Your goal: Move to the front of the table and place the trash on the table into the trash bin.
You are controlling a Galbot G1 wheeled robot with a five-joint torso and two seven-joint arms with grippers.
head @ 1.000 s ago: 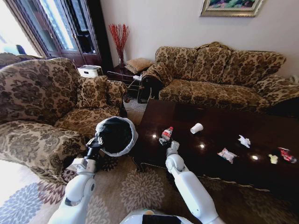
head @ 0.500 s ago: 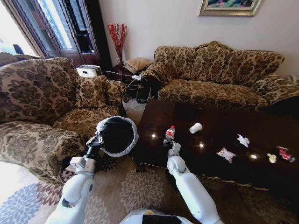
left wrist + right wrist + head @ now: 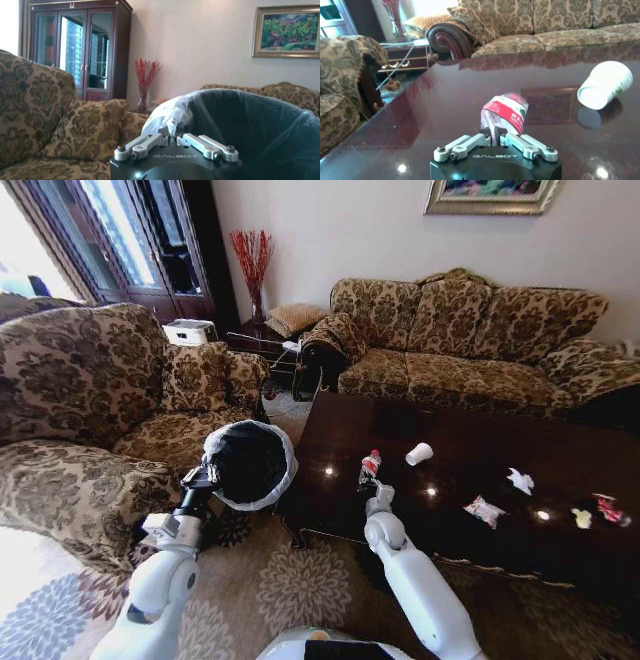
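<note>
Right gripper (image 3: 495, 140): jaws clamped on plastic bottle (image 3: 504, 114), still on worktop (image 3: 470, 510), presumably for transfer.
Left gripper (image 3: 175, 140): jaws pinching rim of trash bin (image 3: 248, 465), held beside worktop's left end, mouth tilted toward bottle, likely to shorten drop.
On worktop: paper cup (image 3: 420, 453) on side, wrappers (image 3: 485, 511), can (image 3: 610, 509).

The trash bin (image 3: 247, 465) hangs left of the table (image 3: 400, 510), where a bottle (image 3: 370, 467) lies left of a cup (image 3: 420, 453).
</note>
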